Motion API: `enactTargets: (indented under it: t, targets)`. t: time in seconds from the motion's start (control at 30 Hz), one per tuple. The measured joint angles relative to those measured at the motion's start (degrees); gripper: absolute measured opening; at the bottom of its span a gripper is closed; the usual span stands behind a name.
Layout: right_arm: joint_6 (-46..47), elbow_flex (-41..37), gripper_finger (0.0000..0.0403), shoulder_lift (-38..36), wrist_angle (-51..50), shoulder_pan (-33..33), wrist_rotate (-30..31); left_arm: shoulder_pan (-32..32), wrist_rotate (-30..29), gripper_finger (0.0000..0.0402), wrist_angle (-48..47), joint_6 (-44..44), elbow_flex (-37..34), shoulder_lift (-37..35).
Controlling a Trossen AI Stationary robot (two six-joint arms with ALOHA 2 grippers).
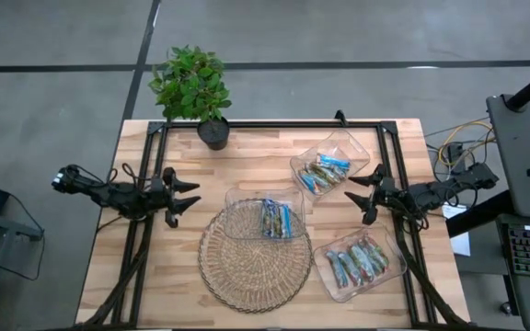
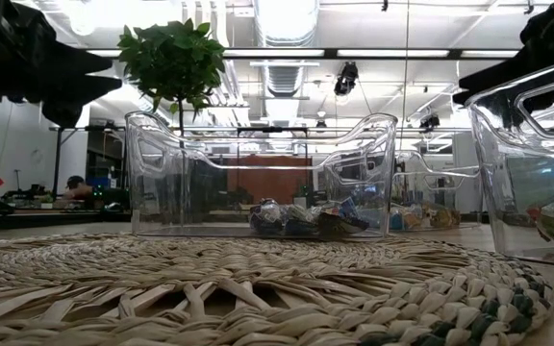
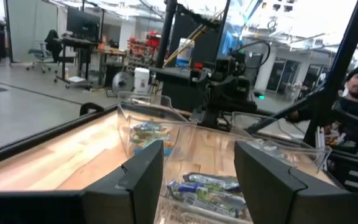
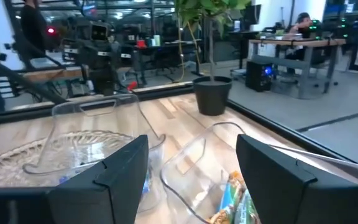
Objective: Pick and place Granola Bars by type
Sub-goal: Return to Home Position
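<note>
High view lets you see the whole wooden table (image 1: 145,267) first, with the round wicker mat (image 1: 247,276) near its front edge. Between the two arms, where either one can reach, sit the far clear tray (image 1: 357,142) toward the back, the middle clear tray (image 1: 237,198) resting partly on the mat, and the near clear tray (image 1: 392,274) on the right. A potted plant (image 1: 191,83) stands at the back edge, out of the way. The left arm (image 1: 109,191) waits at the left side. Its left gripper (image 1: 191,197) hangs over bare wood with its fingers partly open and nothing between them. The right arm (image 1: 440,190) reaches in from the right side, and the right gripper (image 1: 359,197) hangs between the far and near trays, also partly open and holding nothing. The granola bars (image 1: 277,219) all lie inside the trays: blue ones in the middle tray, a blue and tan mix in the far tray, and green-silver ones in the near tray. You can see no bar loose on the table, so the sorting looks done, and that is likely why both grippers are open and held clear of the trays.
</note>
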Motion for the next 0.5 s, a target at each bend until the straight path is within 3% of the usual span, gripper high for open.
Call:
enactTargets:
  t: [0.5]
  targets:
    - [1.06,0.00,0.0233,2.49,-0.02,0.02,0.30,0.00,0.05,0.0179,-0.89,0.25,0.00,0.61]
